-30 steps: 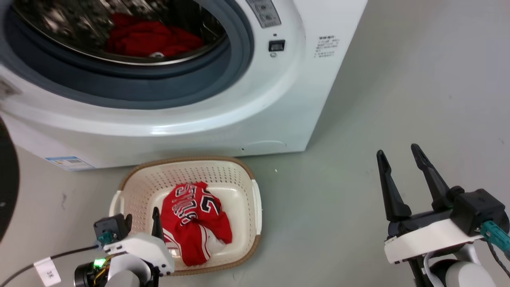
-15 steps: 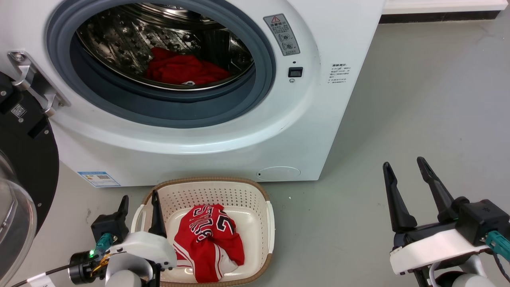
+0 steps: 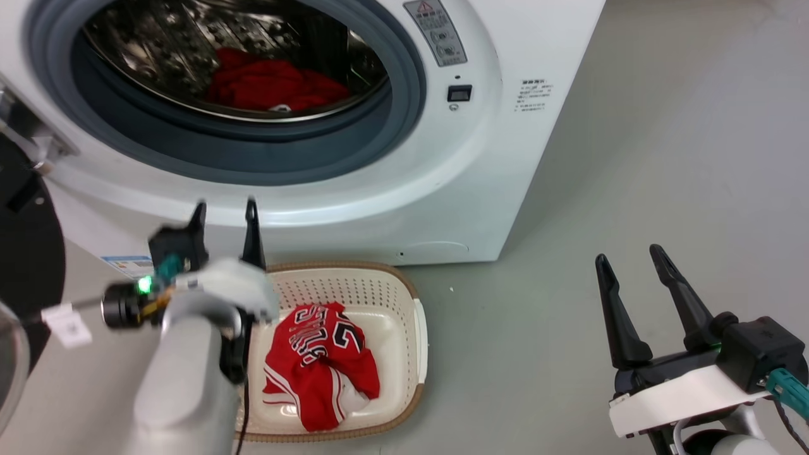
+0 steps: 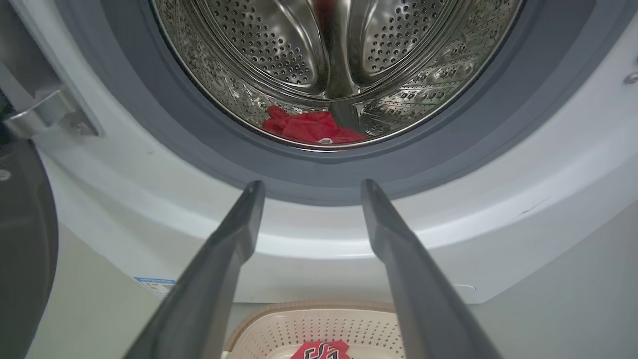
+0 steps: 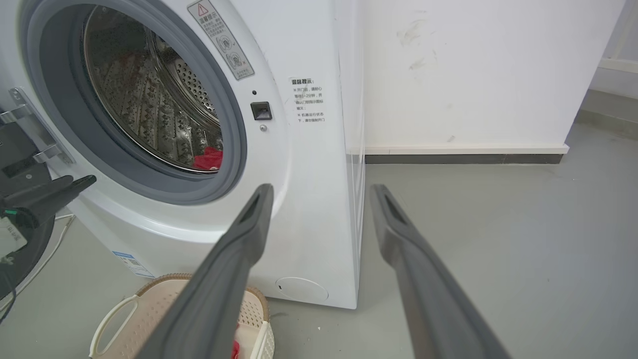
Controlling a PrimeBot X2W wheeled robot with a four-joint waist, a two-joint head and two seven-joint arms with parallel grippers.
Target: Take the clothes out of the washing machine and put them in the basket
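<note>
The large white front-loading washing machine [image 3: 442, 189] stands far left. At its near foot sits the small cream perforated plastic basket [image 3: 404, 284], holding the red lettered jersey [image 3: 319, 360]. A plainer red garment [image 3: 272, 85] lies inside the machine. The left gripper [image 3: 225, 203] and right gripper [image 3: 627, 253] both gape wide, holding nothing.

The grey floor [image 3: 638, 164] is smooth and matte. The washing machine [image 3: 442, 189] stands on it, ahead of the left pincer [image 3: 226, 203] and ahead and to the left of the right pincer [image 3: 627, 254]. The basket [image 3: 354, 292] sits on the floor close against the machine's foot, just below and to the right of the left pincer, well apart from the right pincer on its left side. A small pale speck [image 3: 451, 289] lies on the floor between the basket and the right pincer, nearer the basket. Ahead of the right pincer there is open floor running alongside the machine's right flank.
</note>
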